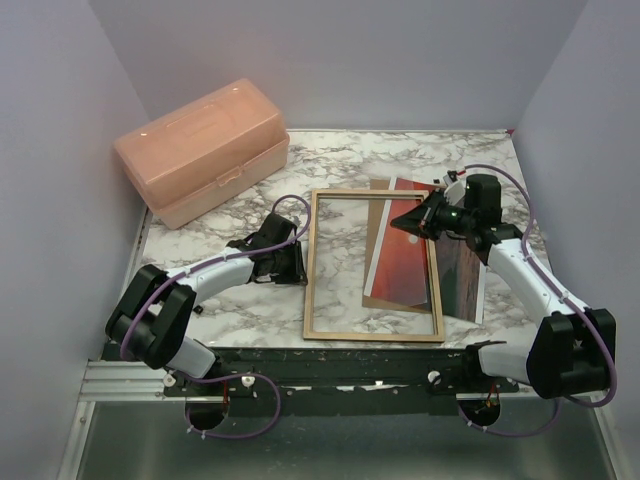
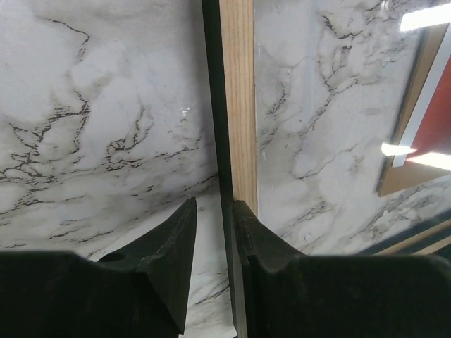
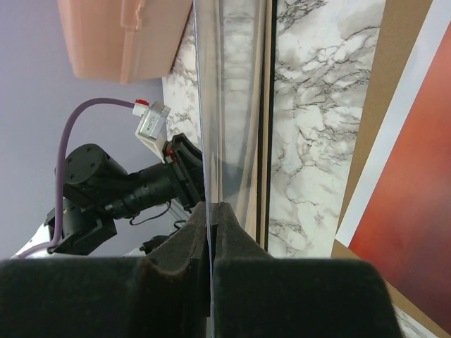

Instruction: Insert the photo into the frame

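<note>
Pinching the clear pane [image 3: 225,105] tight in my right gripper [image 3: 210,208]; my left gripper [image 2: 213,208] sits slightly parted at one rail of the frame [image 2: 238,105].

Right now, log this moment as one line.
left jaws: open, astride frame left rail | right jaws: shut on clear sheet edge | photo: face up on brown board, not in frame

Marble table [image 1: 340,160]: box [image 1: 200,150], board [image 1: 381,210], frame [image 1: 375,336]

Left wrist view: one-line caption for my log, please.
Left gripper poised at the tan wood rail of the frame on the marble table, red corner of the photo at far right.
</note>
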Controlling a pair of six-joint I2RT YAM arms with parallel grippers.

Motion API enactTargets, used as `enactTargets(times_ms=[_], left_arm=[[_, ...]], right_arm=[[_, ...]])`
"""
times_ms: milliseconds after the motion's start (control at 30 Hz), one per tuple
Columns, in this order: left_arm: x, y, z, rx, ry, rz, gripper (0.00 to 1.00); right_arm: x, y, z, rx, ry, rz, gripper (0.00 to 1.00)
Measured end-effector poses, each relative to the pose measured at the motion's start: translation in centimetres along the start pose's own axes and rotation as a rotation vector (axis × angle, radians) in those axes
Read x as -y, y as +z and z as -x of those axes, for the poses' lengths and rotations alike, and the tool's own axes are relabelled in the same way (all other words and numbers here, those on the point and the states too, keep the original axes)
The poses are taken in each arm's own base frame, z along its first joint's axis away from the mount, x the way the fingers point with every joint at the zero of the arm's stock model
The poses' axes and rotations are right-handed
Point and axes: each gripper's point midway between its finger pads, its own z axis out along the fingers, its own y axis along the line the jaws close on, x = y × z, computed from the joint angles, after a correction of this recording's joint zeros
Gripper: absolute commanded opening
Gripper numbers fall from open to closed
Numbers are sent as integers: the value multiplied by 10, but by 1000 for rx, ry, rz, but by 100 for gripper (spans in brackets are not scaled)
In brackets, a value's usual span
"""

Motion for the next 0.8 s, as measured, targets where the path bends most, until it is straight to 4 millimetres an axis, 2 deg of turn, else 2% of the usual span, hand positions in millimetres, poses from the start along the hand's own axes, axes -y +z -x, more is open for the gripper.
enactTargets(times_ms=[367, 800], left_arm=[[1, 1, -1, -7, 0, -7, 25], [3, 3, 2, -6, 1, -11, 23]], right_arm=[[-3, 2, 1, 11, -36, 44, 0], [13, 10, -1, 5, -95, 48, 0]])
